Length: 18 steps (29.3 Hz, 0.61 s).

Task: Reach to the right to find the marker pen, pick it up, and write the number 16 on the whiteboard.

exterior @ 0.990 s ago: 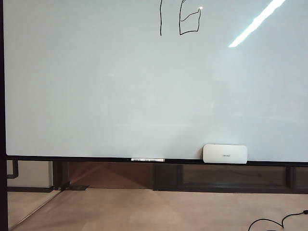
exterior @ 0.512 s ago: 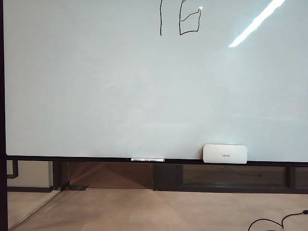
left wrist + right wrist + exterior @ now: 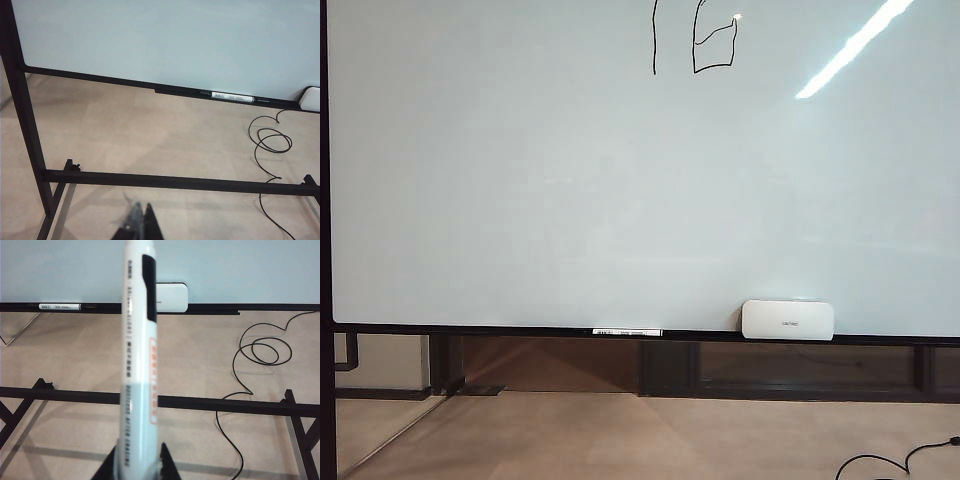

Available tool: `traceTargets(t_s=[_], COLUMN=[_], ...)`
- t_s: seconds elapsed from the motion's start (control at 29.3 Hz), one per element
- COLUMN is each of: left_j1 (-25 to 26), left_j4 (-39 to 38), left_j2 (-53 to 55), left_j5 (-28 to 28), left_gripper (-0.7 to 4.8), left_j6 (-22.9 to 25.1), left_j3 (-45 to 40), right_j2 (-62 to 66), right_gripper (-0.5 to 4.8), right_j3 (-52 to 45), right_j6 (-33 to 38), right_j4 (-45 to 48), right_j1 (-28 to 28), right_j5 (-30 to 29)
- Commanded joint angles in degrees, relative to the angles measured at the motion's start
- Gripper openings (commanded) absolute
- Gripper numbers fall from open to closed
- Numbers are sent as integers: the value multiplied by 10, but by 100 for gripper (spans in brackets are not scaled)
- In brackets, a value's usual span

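Observation:
The whiteboard [image 3: 570, 200] fills most of the exterior view. The number 16 [image 3: 695, 40] stands near its top edge in thin black strokes, a straight 1 and a boxy 6. Neither arm shows in that view. In the right wrist view my right gripper [image 3: 139, 460] is shut on the marker pen [image 3: 140, 365], a white barrel with a black clip and printed text that points away toward the whiteboard [image 3: 240, 265]. My left gripper [image 3: 141, 220] is blurred at the frame's edge, low before the board's stand, its two fingertips together with nothing between them.
A second marker [image 3: 627, 332] lies on the board's lower ledge, with a white eraser [image 3: 787, 320] to its right. The black stand crossbar [image 3: 175, 181] runs across above the floor. A thin black cable [image 3: 260, 352] curls on the beige floor.

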Motion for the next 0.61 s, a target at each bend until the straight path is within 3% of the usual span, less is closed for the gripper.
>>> traceTargets(t_s=[0.03, 0.2, 0.61], left_j1=[0, 0, 0], left_j4=[6, 11, 11], left_j2=[1, 1, 1], left_j5=[-2, -2, -2], left_gripper=[-5, -5, -5], left_j6=[-3, -24, -24], left_j3=[1, 1, 1], right_j2=[0, 0, 0], right_gripper=[-5, -5, -5], right_j3=[2, 2, 2], right_j6=[1, 3, 3], right_j4=[2, 3, 3], right_j1=[1, 1, 1], right_j5=[-3, -3, -4])
